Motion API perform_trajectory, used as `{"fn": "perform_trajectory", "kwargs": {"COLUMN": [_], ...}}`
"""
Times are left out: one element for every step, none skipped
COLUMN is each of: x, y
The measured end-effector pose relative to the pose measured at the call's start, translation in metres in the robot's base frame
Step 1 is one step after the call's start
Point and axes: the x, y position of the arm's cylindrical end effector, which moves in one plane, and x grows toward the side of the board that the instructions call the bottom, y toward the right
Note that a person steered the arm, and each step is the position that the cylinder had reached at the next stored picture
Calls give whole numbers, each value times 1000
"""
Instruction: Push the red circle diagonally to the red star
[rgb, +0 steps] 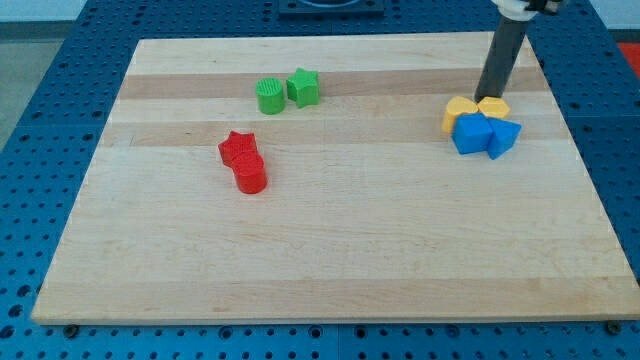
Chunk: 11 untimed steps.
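Red circle (250, 174) is sitting right up against the red star (238, 148), just below it. Green circle (270, 96) and green star (304, 87) are paired up top. The tip (487, 99) is way over right, touching the yellow blocks (474, 110) above the blue ones (485, 135).

Circle (250, 173) touches star (238, 148) from below-right; two clusters sit toward the view's top.

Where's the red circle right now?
The red circle sits left of centre on the board, touching the red star just above-left of it; my tip is far right by the yellow blocks.
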Motion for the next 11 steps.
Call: {"fn": "perform_trajectory", "kwargs": {"x": [-8, -34, -40, -25, -3, 21, 44, 45, 45, 51, 57], "y": [-1, -20, -52, -93, -125, -142, -165, -208, -246, -283, -322]}}
